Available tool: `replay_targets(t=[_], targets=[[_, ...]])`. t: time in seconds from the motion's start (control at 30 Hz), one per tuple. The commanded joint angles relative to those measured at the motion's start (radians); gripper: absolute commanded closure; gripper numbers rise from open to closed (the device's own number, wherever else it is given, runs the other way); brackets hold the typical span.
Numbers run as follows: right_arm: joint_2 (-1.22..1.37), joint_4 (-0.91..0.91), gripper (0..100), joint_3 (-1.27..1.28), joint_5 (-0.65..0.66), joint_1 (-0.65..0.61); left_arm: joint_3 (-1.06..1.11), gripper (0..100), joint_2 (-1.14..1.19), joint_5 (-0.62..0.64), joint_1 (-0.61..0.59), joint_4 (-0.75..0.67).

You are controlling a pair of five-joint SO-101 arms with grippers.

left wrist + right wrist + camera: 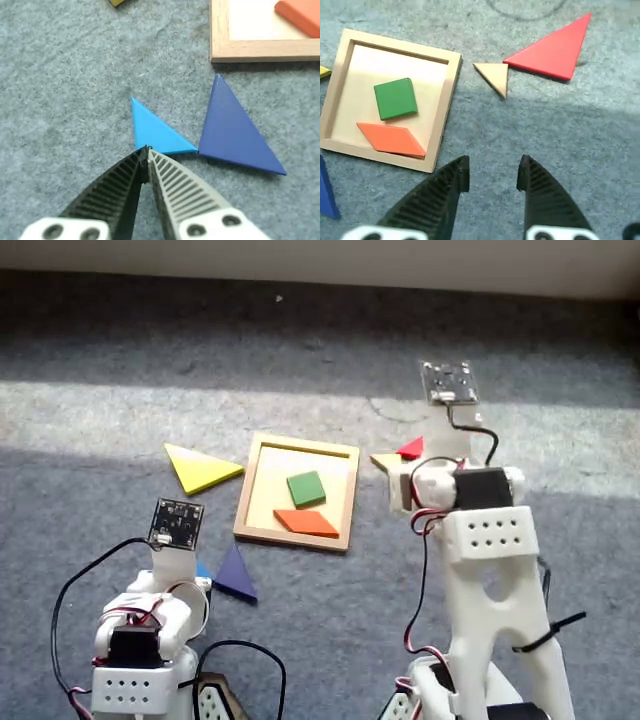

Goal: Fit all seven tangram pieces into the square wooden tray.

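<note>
No legible text or signs

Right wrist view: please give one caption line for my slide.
Open right gripper near wooden tray holding green square and orange parallelogram; red triangle, tan triangle outside.

A grey, felt-like covering lies over the whole tabletop (pixel 300 350), its nap fine and slightly fuzzy in both wrist views. A broad band of light (pixel 90 415) crosses it from side to side, with darker shade on the far side and on the near side. Along the far edge runs a pale strip (pixel 400 258). A small pale speck (pixel 279 298) sits on the shaded far part. A faint dark curved line (pixel 525 12) marks the covering.
</note>
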Motion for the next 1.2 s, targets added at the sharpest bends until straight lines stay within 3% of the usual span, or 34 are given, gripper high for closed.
replay_targets(t=[0.0, 0.17, 0.53, 0.6, 0.73, 0.8, 0.9, 1.07, 1.17], targets=[[-0.051, -0.105, 84.7, 0.105, 0.020, 0.094, 0.019, 99, -0.041, -0.003, 0.013, 0.006], [-0.076, -0.349, 84.7, 0.348, -0.087, 0.148, 0.019, 99, -0.041, -0.003, 0.019, 0.006], [-0.179, -0.561, 84.7, 0.535, -0.078, 0.174, -0.013, 99, -0.041, -0.029, 0.016, 0.008], [-0.179, -0.581, 84.7, 0.545, -0.078, 0.174, -0.077, 99, -0.041, -0.140, 0.016, 0.003], [-0.179, -0.590, 84.7, 0.550, -0.078, 0.174, -0.236, 99, -0.041, -0.520, 0.015, 0.023], [-0.177, -0.590, 84.7, 0.550, -0.077, 0.174, -0.302, 99, -0.035, -0.603, 0.016, 0.048], [-0.177, -0.590, 84.7, 0.550, -0.074, 0.174, -0.374, 97, -0.033, -0.562, 0.016, 0.051], [-0.177, -0.590, 84.7, 0.552, -0.072, 0.174, -0.437, 82, -0.031, -0.457, 0.019, 0.057], [-0.177, -0.590, 84.7, 0.553, -0.072, 0.174, -0.435, 82, -0.030, -0.442, 0.024, 0.057]])
